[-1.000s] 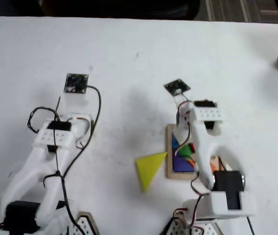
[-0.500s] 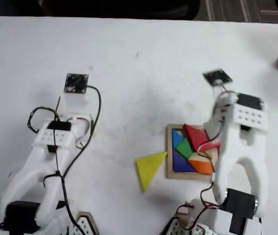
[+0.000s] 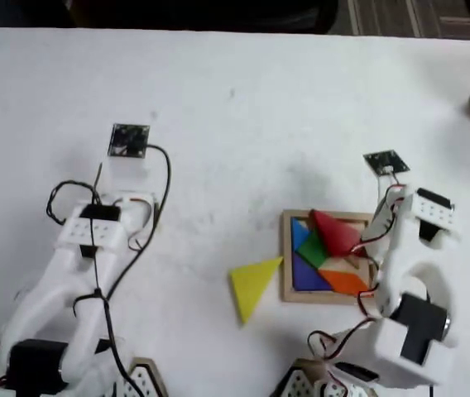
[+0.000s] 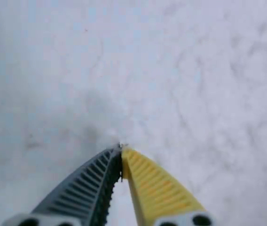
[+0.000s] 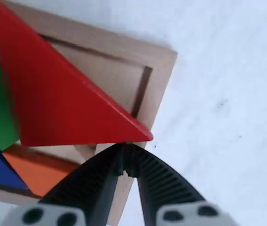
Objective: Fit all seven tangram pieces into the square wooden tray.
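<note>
Tangram tray (image 3: pixel 287 256) nearly full – red (image 3: pixel 334 231) unseated, yellow (image 3: pixel 251 285) outside.

Left gripper (image 4: pixel 121 148) hangs over bare table (image 3: pixel 218 107), tips pressed together, holding nothing. Yellow lies on the table with one tip at the tray's left rim. Blue (image 3: pixel 305 273), green (image 3: pixel 314 248) and orange (image 3: pixel 342 281) lie flat inside the tray, while red sits tilted across the far right corner, riding over its neighbours. Right gripper (image 5: pixel 125 157) is pinched closed with nothing between its tips, which sit right at red's corner. The risk as I judge it: a nudge from those closed tips could skid red over the rim, or wedge it crooked and shove the seated pieces – leaving no gap for yellow. No writing can be read on tray or pieces.
</note>
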Controlling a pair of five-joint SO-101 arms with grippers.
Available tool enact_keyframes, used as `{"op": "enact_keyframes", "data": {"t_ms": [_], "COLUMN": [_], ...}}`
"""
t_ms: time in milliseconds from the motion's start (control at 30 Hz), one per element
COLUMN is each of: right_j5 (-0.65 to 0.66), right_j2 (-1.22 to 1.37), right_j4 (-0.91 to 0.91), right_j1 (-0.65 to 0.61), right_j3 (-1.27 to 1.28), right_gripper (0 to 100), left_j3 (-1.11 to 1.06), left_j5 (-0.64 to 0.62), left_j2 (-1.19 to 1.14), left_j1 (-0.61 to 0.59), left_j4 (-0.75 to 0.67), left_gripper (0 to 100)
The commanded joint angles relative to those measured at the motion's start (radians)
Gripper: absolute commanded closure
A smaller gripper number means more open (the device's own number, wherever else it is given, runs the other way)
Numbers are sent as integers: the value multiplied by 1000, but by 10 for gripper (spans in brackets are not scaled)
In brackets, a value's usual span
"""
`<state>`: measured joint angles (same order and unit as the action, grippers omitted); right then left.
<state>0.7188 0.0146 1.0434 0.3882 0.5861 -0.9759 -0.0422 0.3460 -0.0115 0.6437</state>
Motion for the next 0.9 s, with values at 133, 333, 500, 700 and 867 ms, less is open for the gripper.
{"op": "enact_keyframes", "data": {"t_ms": [133,333,500,700,867], "right_j5": [-83,-109,-178,-184,-184], "right_j2": [160,229,231,234,259], "right_j4": [25,140,179,338,308], "right_j1": [-12,-71,-82,-91,-208], "right_j3": [-272,-419,-542,-707,-700], "right_gripper": [981,981,981,981,981], "left_j3": [3,3,3,6,8], "left_j5": [9,9,9,9,9], "left_j2": [38,38,38,38,38], "left_j1": [-1,-1,-1,-7,-7], "left_j4": [-29,-29,-29,-29,-29], "left_gripper": [977,977,977,977,977]}}
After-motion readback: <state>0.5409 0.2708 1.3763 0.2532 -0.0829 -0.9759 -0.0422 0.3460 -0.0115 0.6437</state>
